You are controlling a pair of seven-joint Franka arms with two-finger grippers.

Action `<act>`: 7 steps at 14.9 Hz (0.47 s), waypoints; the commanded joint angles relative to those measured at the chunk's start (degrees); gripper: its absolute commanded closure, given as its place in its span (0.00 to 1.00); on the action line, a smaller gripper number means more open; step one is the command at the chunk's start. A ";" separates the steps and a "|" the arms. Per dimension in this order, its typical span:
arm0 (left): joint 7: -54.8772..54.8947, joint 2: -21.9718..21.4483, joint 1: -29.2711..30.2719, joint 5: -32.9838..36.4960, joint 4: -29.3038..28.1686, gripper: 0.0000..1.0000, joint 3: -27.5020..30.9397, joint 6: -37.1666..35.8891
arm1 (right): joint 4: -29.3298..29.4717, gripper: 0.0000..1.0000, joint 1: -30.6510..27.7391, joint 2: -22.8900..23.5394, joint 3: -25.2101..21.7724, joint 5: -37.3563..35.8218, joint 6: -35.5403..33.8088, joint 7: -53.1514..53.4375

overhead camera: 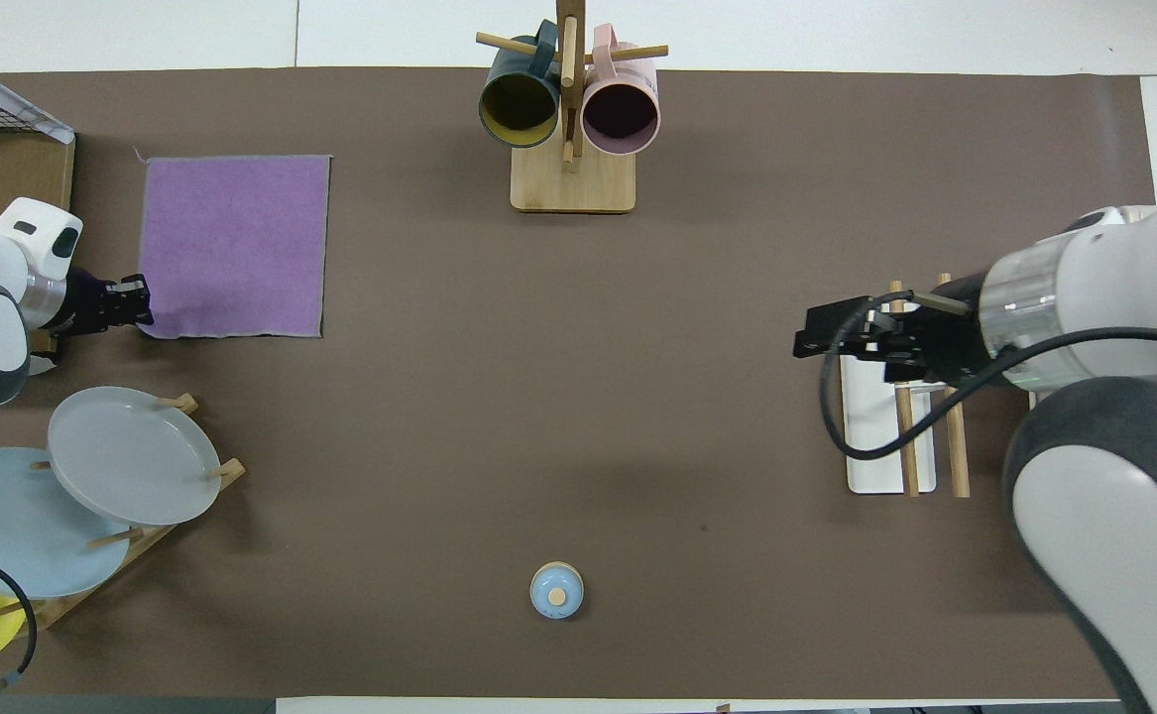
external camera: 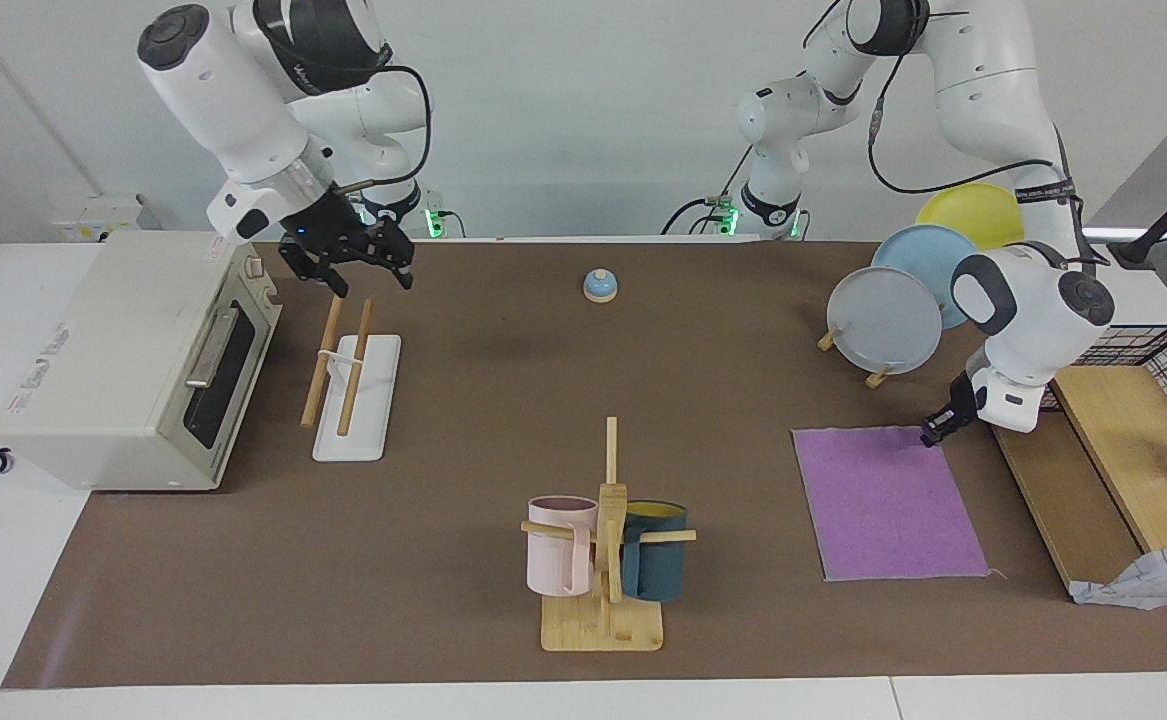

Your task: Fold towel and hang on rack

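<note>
pinching the towel by the corner nearest the robots, at the left arm's end of the desk. left gripper low at that corner, jaws together on it. towel flat, purple face up, not yet folded. right gripper up over the rack, jaws wide apart, holding nothing.

could go wrong: a thin pinch on just one corner, so the cloth may slip out on the lift. could drag and bunch up rather than fold neat. lifting only one corner may give a crooked fold, edges not matching. plates on their stand sit just beside the left arm, nearer to the robots than the towel, so a wide swing could knock them. wooden shelf close at the towel's edge too, little room there.

plenty of bare desk between towel and rack. mug tree stands in the middle, at the edge farthest from the robots, best kept away from. small bell near the robots, low and easy to pass over. oven right beside the rack, so tight on that edge.
</note>
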 commanded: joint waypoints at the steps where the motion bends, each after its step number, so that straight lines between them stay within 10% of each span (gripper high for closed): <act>1: 4.29 0.71 -0.43 -0.02 0.87 1.00 0.35 0.29 | -1.53 0.00 2.00 -0.35 0.07 7.29 3.06 10.79; 7: 9.48 -1.31 -0.61 0.33 1.22 1.00 0.35 -0.15 | -5.30 0.00 7.01 0.79 0.07 19.59 14.73 19.34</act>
